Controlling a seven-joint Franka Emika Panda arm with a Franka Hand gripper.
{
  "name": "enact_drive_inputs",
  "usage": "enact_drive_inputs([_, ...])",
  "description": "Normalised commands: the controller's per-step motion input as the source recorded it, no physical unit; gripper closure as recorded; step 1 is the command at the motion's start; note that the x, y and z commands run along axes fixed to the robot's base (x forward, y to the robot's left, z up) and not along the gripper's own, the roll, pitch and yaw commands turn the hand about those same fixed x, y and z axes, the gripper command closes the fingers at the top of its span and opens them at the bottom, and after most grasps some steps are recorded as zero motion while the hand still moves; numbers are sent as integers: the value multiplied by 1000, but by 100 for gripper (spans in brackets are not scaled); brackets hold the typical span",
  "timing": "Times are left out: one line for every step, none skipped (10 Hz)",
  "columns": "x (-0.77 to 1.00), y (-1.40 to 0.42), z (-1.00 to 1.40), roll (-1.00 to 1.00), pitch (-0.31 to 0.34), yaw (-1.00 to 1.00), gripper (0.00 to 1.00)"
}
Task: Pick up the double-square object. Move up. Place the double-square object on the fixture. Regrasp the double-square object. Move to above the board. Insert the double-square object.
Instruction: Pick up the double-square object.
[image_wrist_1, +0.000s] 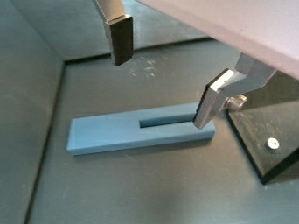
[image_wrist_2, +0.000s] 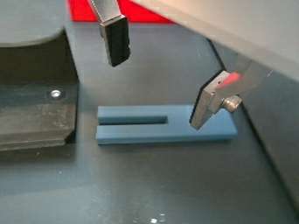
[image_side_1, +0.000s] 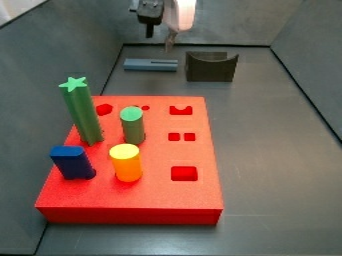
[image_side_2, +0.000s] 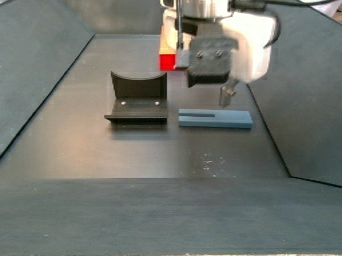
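Slate-blue, the double-square object (image_wrist_1: 138, 133) lies flat on the dark floor beside the fixture (image_side_2: 136, 98), apart from it. Above it hangs the gripper (image_wrist_2: 158, 74), jaws spread wide with nothing between; both fingertips are well above the object, not touching it.
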Motion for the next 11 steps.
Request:
enact_drive_inputs([-3, 200, -171, -467, -96, -357, 0])
enact_drive_inputs([-54, 343, -257, -447, -60, -251, 0])
enact_drive_inputs([-86, 377, -266, -456, -63, -217, 0])
enact_drive_inputs([-171, 146, -451, -344, -101, -274, 0])
enact_drive_inputs([-60, -226, -434, 0, 0, -391, 0])
enact_drive_inputs([-129, -269, -366, 104, 0, -409, 0])
enact_drive_inputs([-171, -189, -309, 49, 9, -454, 0])
enact_drive_inputs([-303, 0, -351, 0, 0, -589, 0])
enact_drive_inputs([-406, 31, -369, -80, 0, -600, 0])
enact_drive_inputs([-360, 34, -369, -97, 0, -569, 0])
enact_drive_inputs([-131, 0, -289, -100, -10, -391, 0])
